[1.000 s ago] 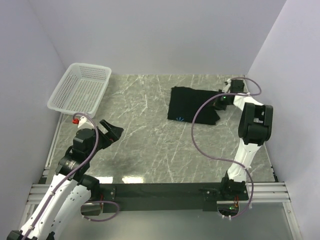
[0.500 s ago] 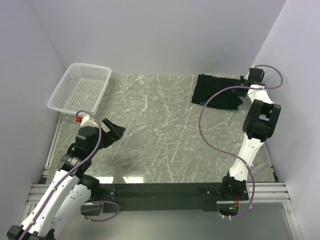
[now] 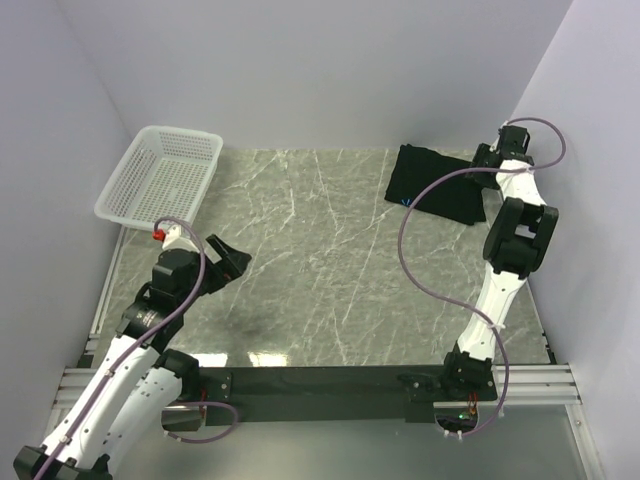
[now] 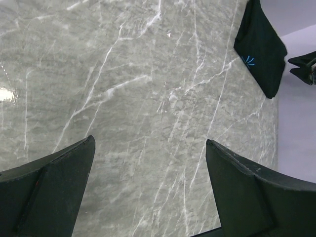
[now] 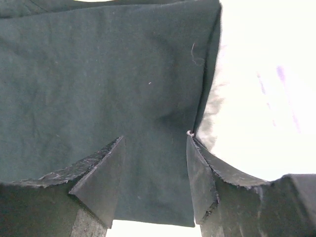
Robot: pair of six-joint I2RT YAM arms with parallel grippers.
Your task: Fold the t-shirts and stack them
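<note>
Left gripper point(image 3: 228, 262) open near front left; black t-shirt point(image 3: 440, 190) in the far right corner at the right gripper point(image 3: 484, 158).
Near: left gripper hangs above the marble table point(image 3: 320, 260), fingers point(image 4: 49, 192) spread wide, nothing between them. Far left: white mesh basket point(image 3: 140, 220) against the wall, well apart from the shirt. Far right: t-shirt lies folded and flat on the table by the back wall, light-blue mark point(image 3: 404, 203) at its near left edge. Right arm fully stretched to it; right wrist view shows the jaws parted, black cloth filling the gap between them, no pinch visible.
</note>
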